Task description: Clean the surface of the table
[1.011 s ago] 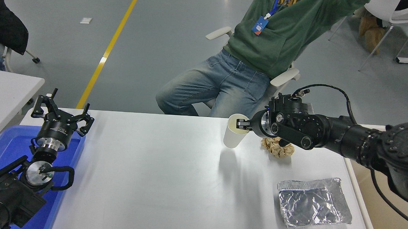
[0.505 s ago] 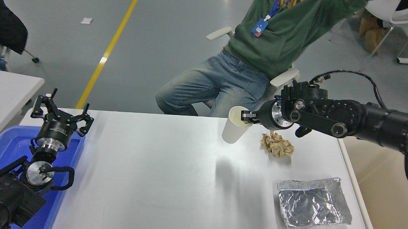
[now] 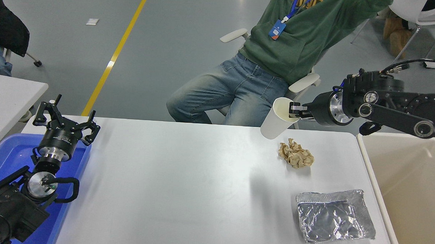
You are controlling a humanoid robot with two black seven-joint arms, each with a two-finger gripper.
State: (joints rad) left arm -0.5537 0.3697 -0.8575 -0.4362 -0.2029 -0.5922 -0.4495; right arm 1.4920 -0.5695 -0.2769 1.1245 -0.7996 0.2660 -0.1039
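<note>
The white table surface (image 3: 170, 186) fills the lower middle of the head view. My right gripper (image 3: 294, 110) is shut on the rim of a white paper cup (image 3: 276, 119) and holds it tilted in the air above the table's far edge. A crumpled brown paper ball (image 3: 296, 156) lies on the table just below the cup. A crinkled foil tray (image 3: 333, 216) lies at the near right. My left gripper (image 3: 66, 119) is open and parked at the lower left, over the blue bin.
A beige plastic bin (image 3: 410, 196) stands off the table's right edge. A blue bin (image 3: 6, 157) sits at the left under the left arm. A seated person (image 3: 264, 58) in a green top is at the far side. A smaller grey-white table (image 3: 5, 94) stands at the left.
My right gripper has lifted the cup off the table and carried it up and to the right, toward the beige bin. The left arm has not moved.
</note>
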